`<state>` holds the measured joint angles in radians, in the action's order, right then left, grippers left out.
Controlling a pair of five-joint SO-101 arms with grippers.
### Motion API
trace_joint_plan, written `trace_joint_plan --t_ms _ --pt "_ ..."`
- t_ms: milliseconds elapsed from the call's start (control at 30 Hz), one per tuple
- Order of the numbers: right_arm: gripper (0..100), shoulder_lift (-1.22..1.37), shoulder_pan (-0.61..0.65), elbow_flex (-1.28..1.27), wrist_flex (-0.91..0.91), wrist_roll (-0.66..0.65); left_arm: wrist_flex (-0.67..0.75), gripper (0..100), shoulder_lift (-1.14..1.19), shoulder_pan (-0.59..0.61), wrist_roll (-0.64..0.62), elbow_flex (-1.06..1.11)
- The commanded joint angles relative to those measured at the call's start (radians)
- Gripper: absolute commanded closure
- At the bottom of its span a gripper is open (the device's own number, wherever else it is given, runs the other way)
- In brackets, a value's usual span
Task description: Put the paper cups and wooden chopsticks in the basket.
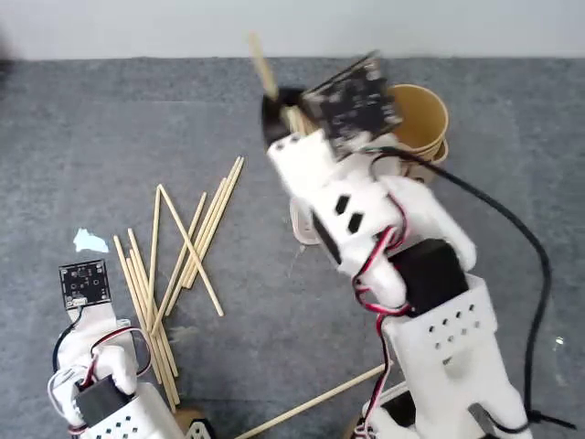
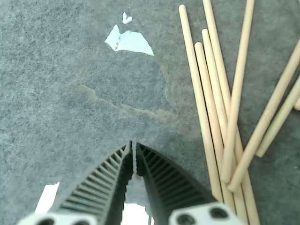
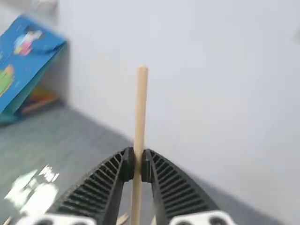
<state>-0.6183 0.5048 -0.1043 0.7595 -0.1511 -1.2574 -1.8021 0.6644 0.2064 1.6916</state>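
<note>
The step in hand looks like the carrying of one wooden chopstick: the right gripper (image 3: 137, 161) is clamped on a chopstick (image 3: 140, 105), held upright and raised just beside the stacked paper cups (image 1: 420, 119). The left gripper (image 2: 133, 150) has its jaws pressed together on nothing, low over the grey mat (image 1: 73, 137) and well apart from the cups, next to the loose chopsticks (image 1: 178, 251). Next, the held stick likely needs carrying over the basket, and letting go only once its lower end is inside.
</note>
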Motion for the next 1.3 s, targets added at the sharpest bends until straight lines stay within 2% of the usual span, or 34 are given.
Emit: trace_joint_plan --t_ms 0,267,433,800,900,1067,1267 --pt "99.1 -0.041 -0.071 -0.025 -0.183 -0.005 -0.008 99 -0.018 0.008 0.006 -0.008" --pt "99.1 -0.042 -0.176 -0.239 -0.503 -0.005 -0.008 99 -0.018 0.008 0.006 -0.008" --pt "99.1 -0.042 -0.186 -0.384 -0.69 -0.005 -0.008 99 -0.018 0.008 0.006 -0.008" --pt "98.7 -0.031 -0.182 -0.582 -0.848 -0.005 -0.008 99 -0.018 0.008 0.006 -0.008" --pt "95.9 -0.033 -0.182 -0.62 -0.82 -0.003 -0.008 99 -0.018 0.008 0.006 -0.008" --pt "83.0 -0.05 -0.186 -0.626 -0.742 0.068 -0.008 99 -0.018 0.008 0.006 -0.008" --pt "86.8 -0.206 -0.134 -0.632 -0.529 0.087 -0.008 99 -0.018 0.008 0.006 -0.008"
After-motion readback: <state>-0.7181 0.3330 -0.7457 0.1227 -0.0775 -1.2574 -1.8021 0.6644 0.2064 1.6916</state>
